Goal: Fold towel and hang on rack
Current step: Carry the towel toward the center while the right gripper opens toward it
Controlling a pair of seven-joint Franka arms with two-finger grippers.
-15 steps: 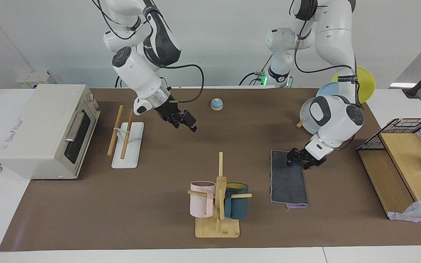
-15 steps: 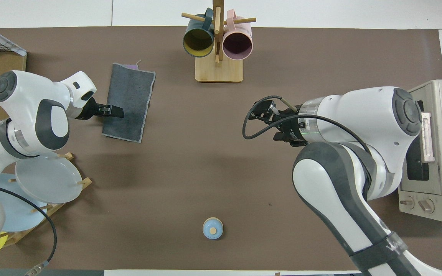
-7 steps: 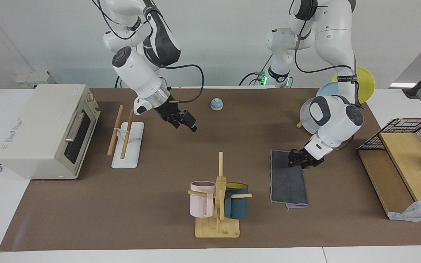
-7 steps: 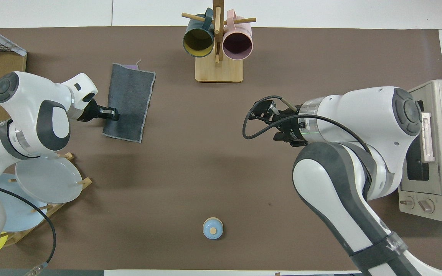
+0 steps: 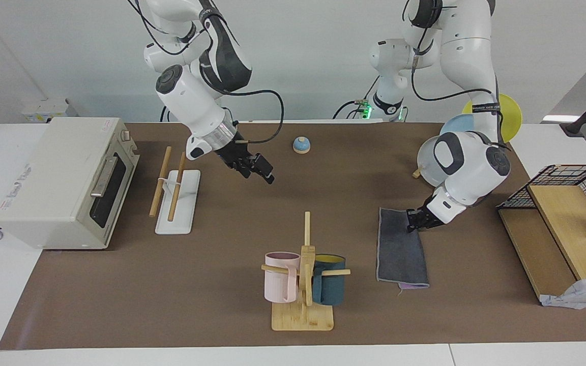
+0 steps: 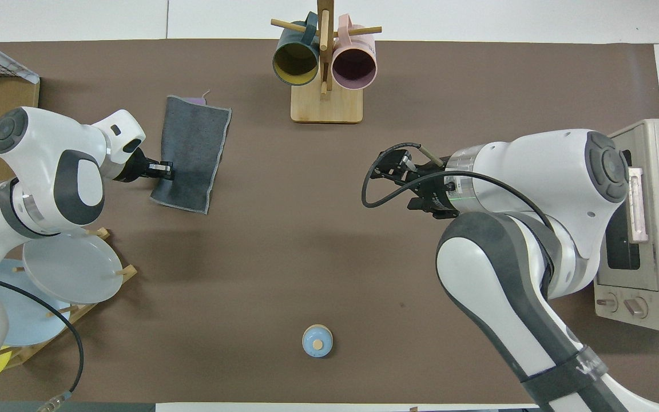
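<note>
1. The rack (image 5: 176, 194) stands about midway between the bench's (image 5: 222, 305) front and back edges, toward the right arm's end, its rods bare, apparently awaiting the cloth.
2. The right pincer (image 5: 258, 170) waits, jaws wide, raised over bare bench beside the rack, its arm angled downward.
3. The towel (image 5: 400, 249), folded grey-side-up, lies toward the left arm's end; the left pincer (image 5: 415, 222), wrist low, pinches its nearer corner, likely to lift it.
</note>
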